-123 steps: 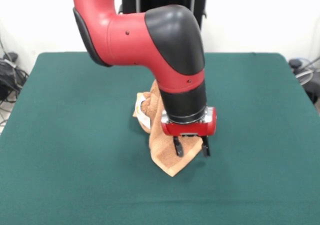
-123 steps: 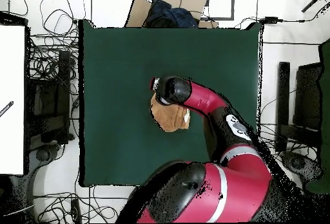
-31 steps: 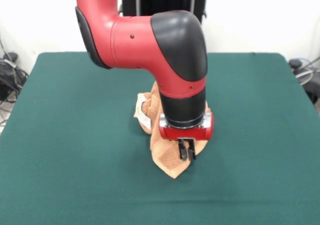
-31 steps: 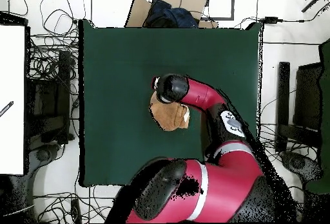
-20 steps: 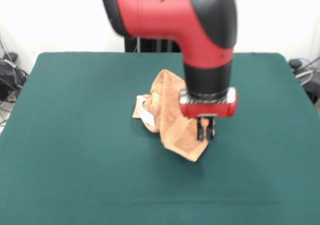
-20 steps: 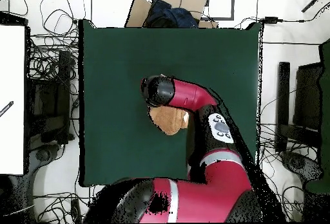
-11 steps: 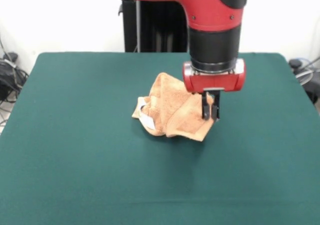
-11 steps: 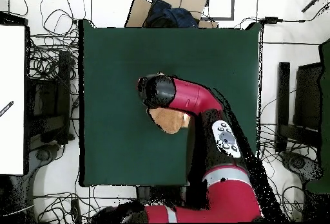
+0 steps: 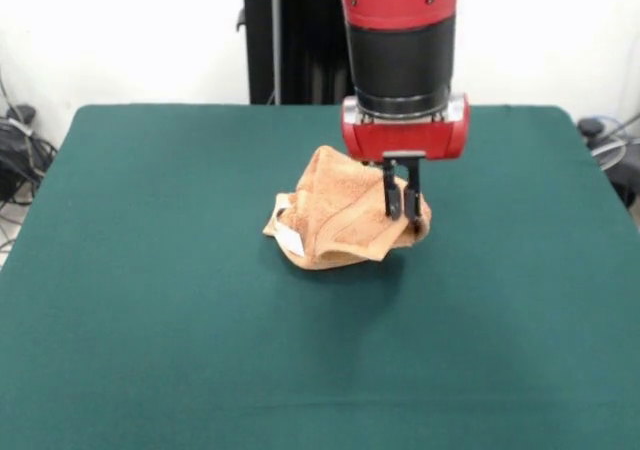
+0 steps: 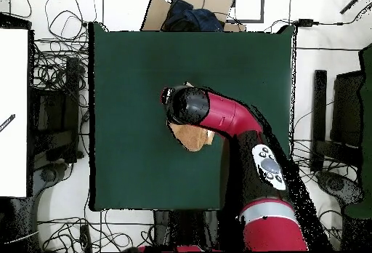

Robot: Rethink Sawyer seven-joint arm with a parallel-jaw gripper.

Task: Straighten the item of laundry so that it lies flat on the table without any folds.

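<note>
The orange-tan towel (image 9: 340, 215) is bunched and folded in the middle of the dark green table (image 9: 150, 310). A small white label (image 9: 289, 240) shows at its left end. My gripper (image 9: 402, 212) is shut on the towel's right corner and holds that corner lifted above the table, while the rest of the towel hangs and rests in a heap. In the overhead view the arm's wrist (image 10: 185, 106) covers the gripper, and only part of the towel (image 10: 190, 136) shows under it.
Cables and boxes lie on the floor around the table (image 10: 123, 61) in the overhead view. A black stand (image 9: 290, 40) rises behind the table's far edge. A cardboard box with dark cloth (image 10: 190, 10) sits beyond the table.
My gripper closed on the towel's corner, then rose and carried it up. The towel went from lying crumpled on the table to a lifted, bunched heap.
</note>
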